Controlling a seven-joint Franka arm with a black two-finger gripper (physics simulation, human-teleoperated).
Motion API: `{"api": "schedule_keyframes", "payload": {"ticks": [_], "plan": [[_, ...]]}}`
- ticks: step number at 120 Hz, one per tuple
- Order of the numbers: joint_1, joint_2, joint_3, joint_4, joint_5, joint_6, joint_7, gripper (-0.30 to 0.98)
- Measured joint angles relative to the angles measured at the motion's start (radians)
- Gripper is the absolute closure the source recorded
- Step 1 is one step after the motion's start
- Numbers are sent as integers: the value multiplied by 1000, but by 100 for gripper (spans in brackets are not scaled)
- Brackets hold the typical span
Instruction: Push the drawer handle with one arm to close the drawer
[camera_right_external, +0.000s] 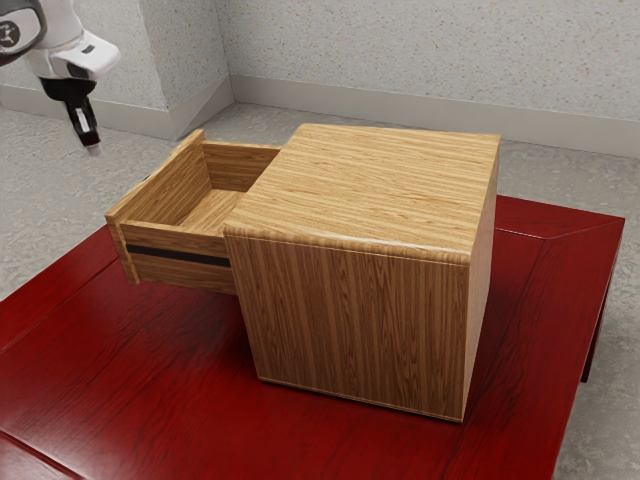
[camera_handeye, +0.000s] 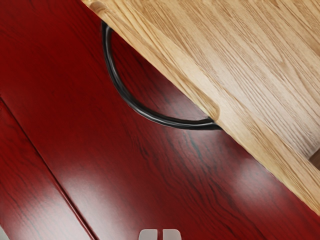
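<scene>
- The gripper (camera_right_external: 92, 148), closed and empty, its two fingertips drawn together, hangs beyond the front of a pulled-out wooden drawer (camera_right_external: 175, 243) and above its rim.
- The black handle (camera_handeye: 150, 115) bows outward from the drawer's front, on the side away from the wooden cabinet (camera_right_external: 350, 320), over the red table (camera_right_external: 130, 370).
- Key to the coming push: the handle appears to lie below the hand and toward the cabinet, placing the hand on the outer side, where a shove would send the drawer home.
- The handle's long axis runs along the drawer front, crossing the line of travel, which points toward the exterior view's right.
- The arm (camera_right_external: 75, 55) likely must lower before pressing inward; too high, and the fingertips could pass over the front. Off the handle's middle, a push might skew the drawer.
</scene>
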Motion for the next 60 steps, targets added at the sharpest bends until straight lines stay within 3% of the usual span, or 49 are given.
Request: {"api": "schedule_keyframes", "payload": {"ticks": [25,60], "plan": [[-92,-147,105,-2,120,52,44,79],[-206,-172,236,10,139,181,139,79]]}}
